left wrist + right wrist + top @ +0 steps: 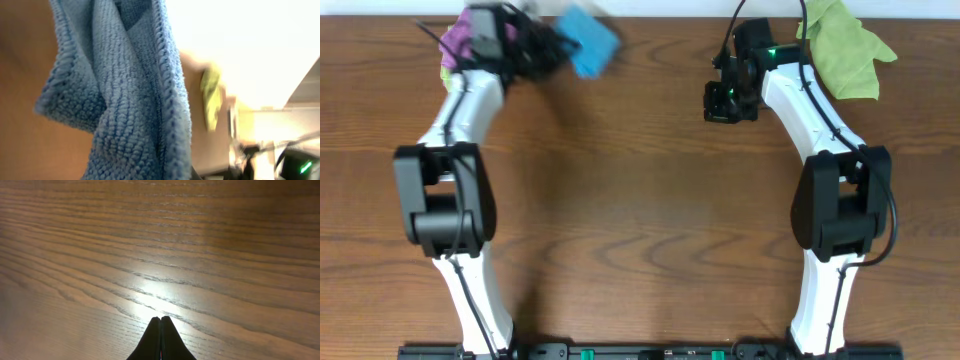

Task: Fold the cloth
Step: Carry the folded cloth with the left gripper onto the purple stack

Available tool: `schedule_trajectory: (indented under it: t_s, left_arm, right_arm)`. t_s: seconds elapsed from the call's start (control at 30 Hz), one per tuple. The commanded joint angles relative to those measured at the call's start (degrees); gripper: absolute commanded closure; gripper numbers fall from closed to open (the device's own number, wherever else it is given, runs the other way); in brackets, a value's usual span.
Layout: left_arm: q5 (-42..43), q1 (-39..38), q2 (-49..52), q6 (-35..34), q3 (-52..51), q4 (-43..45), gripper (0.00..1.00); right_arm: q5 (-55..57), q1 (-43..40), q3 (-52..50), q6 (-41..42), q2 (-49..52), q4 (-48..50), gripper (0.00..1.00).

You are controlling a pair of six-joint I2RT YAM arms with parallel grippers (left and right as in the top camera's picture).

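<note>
**Item: the cloth** [590,42]. Sky-blue, nubbly weave. In the overhead view it is at the far edge of the bench [640,210], near 11 o'clock, bunched rather than spread. The bundle's long axis runs roughly from 11 to 5 o'clock. In the left wrist view the cloth [135,100] hangs in long folds directly before the lens, one stitched hem showing. No tag is visible.

**Left end effector** [550,47]. It touches the cloth, which lies at its 3 o'clock. The fingers are hidden by fabric, but the hanging folds suggest it is clenched on the cloth.

**Right end effector** [723,103]. It is clenched on nothing, fingertips pressed together [160,330] over bare wood. The cloth lies well apart from it, toward 10 o'clock.

**Governing relation.** The left arm is the nearer and appears to have the cloth in hand. The next move probably calls for bringing the cloth toward bench centre and laying it flat, since no fold is yet made.

**Other holdings.** A purple cloth [455,42] lies at 9 o'clock of the left end effector. An olive-green cloth [842,52] lies at 1 o'clock of the bench, and shows blurred in the left wrist view [212,95].
</note>
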Motion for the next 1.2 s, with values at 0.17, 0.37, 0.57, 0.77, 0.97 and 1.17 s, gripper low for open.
schedule_trajectory:
  t_s: [0.17,0.37,0.57,0.77,0.97,1.17]
  left_arm:
    - [-5.14,12.41,-1.62,-14.51,3.23,10.4,0.94]
    - [-6.73,14.12,-1.51,-13.81,3.23,7.39,0.94]
    - [-8.9,13.81,-0.96,-12.31,3.17,2.05,0.95]
    - [-12.94,14.01,-0.28,-8.74,3.1,-4.15,0.94]
    - [-15.52,14.67,0.11,-8.24,3.1,-9.25,0.94]
    - [-19.04,14.8,0.11,-7.61,3.1,-17.46,0.02]
  right_arm:
    - [-0.24,0.37,0.0,-0.57,-0.87,-0.17,0.99]
    - [-0.24,0.37,0.0,-0.55,-0.87,0.74,0.99]
    - [-0.24,0.37,0.0,-0.57,-0.87,1.09,0.99]
    - [-0.22,0.37,0.0,-0.61,-0.87,1.42,0.99]
    - [-0.22,0.37,0.0,-0.59,-0.87,1.49,0.99]
    - [-0.24,0.37,0.0,-0.57,-0.87,1.86,0.99]
